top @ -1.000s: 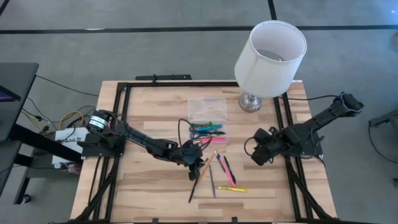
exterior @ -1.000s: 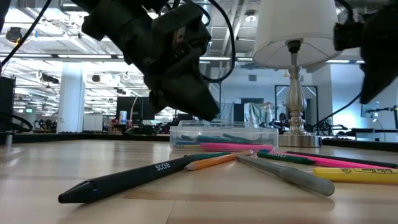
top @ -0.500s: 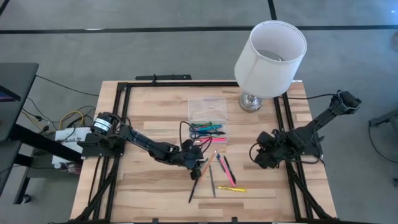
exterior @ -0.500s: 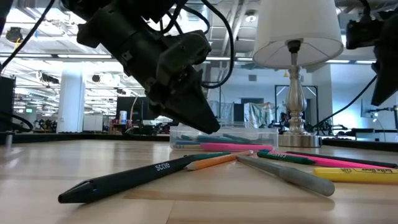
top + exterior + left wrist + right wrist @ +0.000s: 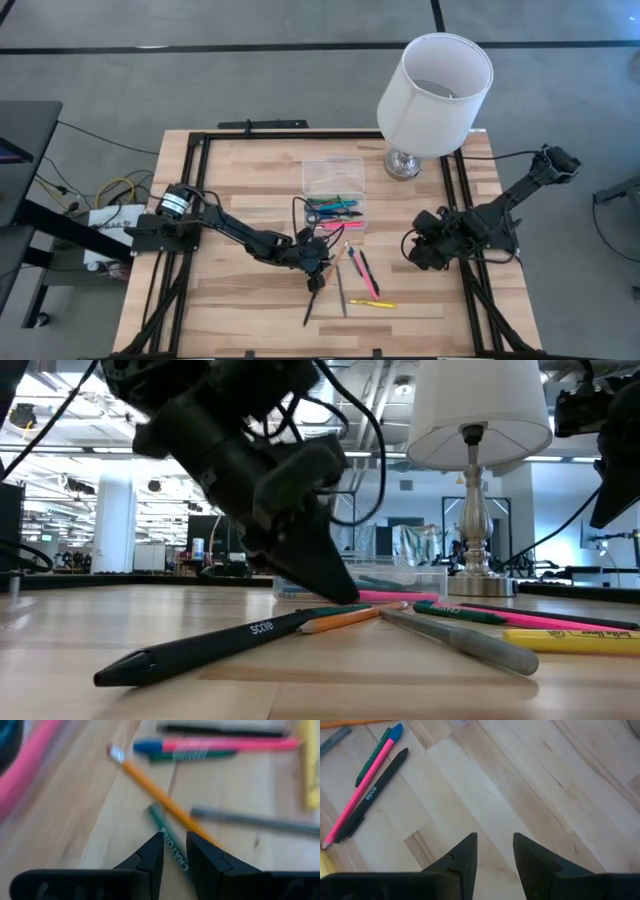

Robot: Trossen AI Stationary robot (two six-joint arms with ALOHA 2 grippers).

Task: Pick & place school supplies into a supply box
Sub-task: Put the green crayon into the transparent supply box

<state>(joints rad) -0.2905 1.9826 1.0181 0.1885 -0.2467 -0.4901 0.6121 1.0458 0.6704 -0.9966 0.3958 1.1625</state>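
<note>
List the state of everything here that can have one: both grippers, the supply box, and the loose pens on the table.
Left gripper: open narrowly, lowered over a green crayon beside the orange pencil.
Right gripper: open, empty, waiting above bare table.
Supply box: open, several pens inside.
Loose pens: lying flat on the table.
Lamp: upright.

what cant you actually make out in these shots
- Supply box contents: high view, too small to count; low view, the left gripper covers part of it.
- Whether the left gripper touches the green crayon: left wrist view, blurred.
- Yellow marker: left wrist view, cut off by the edge.
- Right gripper: low view shows only part of that arm.
</note>
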